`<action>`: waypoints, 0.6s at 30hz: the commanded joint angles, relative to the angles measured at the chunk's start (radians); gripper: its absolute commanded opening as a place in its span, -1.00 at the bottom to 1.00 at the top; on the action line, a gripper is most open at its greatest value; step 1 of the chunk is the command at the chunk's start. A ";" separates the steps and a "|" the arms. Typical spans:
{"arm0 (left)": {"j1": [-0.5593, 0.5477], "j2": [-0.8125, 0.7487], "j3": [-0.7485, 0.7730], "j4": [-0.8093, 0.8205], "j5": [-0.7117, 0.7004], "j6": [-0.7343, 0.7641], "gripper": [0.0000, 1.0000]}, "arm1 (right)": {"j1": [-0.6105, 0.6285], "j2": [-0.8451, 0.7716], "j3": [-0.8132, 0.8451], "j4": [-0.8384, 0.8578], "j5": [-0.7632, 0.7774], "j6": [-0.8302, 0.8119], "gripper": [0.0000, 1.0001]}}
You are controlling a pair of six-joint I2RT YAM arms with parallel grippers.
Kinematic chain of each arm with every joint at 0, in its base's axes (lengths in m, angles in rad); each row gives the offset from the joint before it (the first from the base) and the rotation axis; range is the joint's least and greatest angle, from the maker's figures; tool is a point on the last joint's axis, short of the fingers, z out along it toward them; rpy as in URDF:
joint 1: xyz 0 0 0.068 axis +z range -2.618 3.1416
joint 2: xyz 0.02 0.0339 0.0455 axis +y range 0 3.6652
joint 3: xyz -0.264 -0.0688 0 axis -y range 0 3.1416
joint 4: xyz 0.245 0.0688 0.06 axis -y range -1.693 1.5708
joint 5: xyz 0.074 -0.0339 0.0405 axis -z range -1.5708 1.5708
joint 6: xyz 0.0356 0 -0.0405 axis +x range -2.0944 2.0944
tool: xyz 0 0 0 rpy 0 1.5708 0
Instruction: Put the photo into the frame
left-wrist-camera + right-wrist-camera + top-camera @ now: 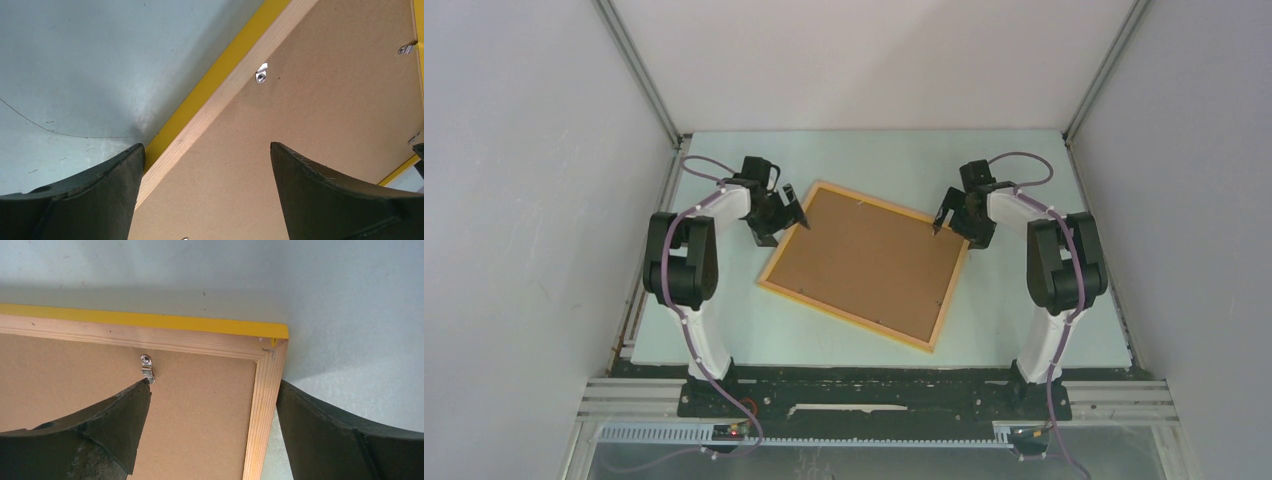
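- The frame [844, 316] lies back-up and skewed in the middle of the counter [1024, 300], with a brown backing board [864, 262] filling it
- My left end effector [792, 208] is spread wide and holds nothing; it sits astride the frame's left rail, one finger [90, 195] over bare counter and the other over the board
- My right end effector [944, 215] is just as wide and also empty, astride the right rail near the far corner, its inner finger [100, 430] just beside a metal tab [146, 367]
- I cannot tell whether any fingertip touches the frame
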 commanded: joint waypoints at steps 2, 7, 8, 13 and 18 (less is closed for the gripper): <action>-0.013 -0.051 0.000 0.038 0.093 -0.046 0.86 | 0.061 0.025 0.034 -0.012 -0.050 0.096 0.99; -0.013 -0.053 -0.005 0.047 0.099 -0.050 0.87 | 0.101 0.063 0.078 -0.054 0.033 0.067 0.99; -0.013 -0.053 -0.006 0.047 0.098 -0.049 0.87 | 0.106 0.066 0.082 -0.053 0.027 0.066 0.99; -0.013 -0.050 -0.006 0.049 0.101 -0.049 0.88 | 0.107 0.056 0.082 -0.033 -0.100 0.074 0.99; -0.009 -0.052 -0.005 0.045 0.100 -0.047 0.88 | 0.112 -0.074 0.043 -0.065 0.026 0.020 0.99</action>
